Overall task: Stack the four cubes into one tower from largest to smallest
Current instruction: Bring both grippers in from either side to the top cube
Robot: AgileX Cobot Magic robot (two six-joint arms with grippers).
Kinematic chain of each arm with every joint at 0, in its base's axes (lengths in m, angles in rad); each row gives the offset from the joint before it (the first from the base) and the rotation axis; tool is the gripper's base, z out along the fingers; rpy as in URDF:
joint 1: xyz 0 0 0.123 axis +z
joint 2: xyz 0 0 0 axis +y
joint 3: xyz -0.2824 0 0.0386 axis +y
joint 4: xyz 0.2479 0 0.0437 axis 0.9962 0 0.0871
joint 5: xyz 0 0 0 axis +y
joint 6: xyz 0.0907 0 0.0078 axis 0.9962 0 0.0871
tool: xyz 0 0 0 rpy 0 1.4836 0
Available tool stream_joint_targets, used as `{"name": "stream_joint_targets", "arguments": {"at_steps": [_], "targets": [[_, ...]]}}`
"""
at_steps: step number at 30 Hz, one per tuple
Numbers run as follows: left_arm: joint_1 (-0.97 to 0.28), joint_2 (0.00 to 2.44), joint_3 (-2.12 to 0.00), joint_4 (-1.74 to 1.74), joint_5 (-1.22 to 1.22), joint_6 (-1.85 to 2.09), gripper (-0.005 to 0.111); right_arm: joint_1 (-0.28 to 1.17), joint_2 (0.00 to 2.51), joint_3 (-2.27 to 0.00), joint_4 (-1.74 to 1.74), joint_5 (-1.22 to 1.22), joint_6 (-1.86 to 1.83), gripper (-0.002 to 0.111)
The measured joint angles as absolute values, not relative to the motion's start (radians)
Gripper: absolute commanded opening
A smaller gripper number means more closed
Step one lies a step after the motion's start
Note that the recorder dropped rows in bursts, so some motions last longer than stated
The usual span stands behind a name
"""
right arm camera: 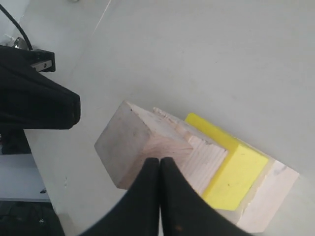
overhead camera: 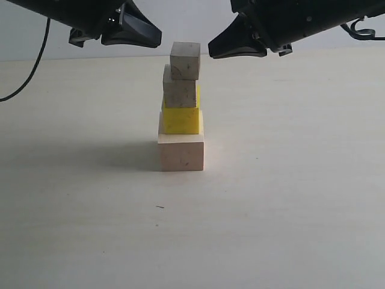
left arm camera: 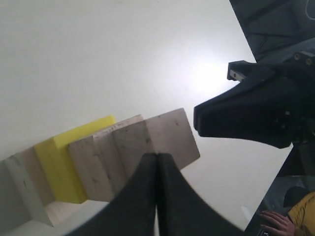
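A tower of cubes stands mid-table. The large pale wood cube (overhead camera: 181, 152) is at the bottom, the yellow cube (overhead camera: 180, 119) on it, then a small wood cube (overhead camera: 180, 91) and another small wood cube (overhead camera: 184, 60) on top, set slightly to the right. My left gripper (overhead camera: 157, 41) hangs shut just left of the top cube, apart from it. My right gripper (overhead camera: 212, 48) hangs shut just to its right, also apart. Both wrist views show the tower: top cube (left arm camera: 170, 132) (right arm camera: 129, 141), yellow cube (left arm camera: 64, 162) (right arm camera: 236, 172). Neither gripper (left arm camera: 157, 155) (right arm camera: 159, 160) holds anything.
The pale tabletop (overhead camera: 289, 198) spreads around the tower. A black cable (overhead camera: 27, 75) hangs at the far left. A person's hand (left arm camera: 275, 223) shows at the table's edge in the left wrist view.
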State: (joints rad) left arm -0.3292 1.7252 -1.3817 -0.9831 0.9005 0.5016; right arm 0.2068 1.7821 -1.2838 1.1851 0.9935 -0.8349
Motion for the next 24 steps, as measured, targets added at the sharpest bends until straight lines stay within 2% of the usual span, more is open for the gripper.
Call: {"name": "stream_joint_targets", "arguments": {"at_steps": [24], "targets": [[-0.331,1.775,-1.382,-0.991,0.976,0.551,0.0,0.221,1.832,-1.284,1.187,0.976,-0.841,0.0]]}}
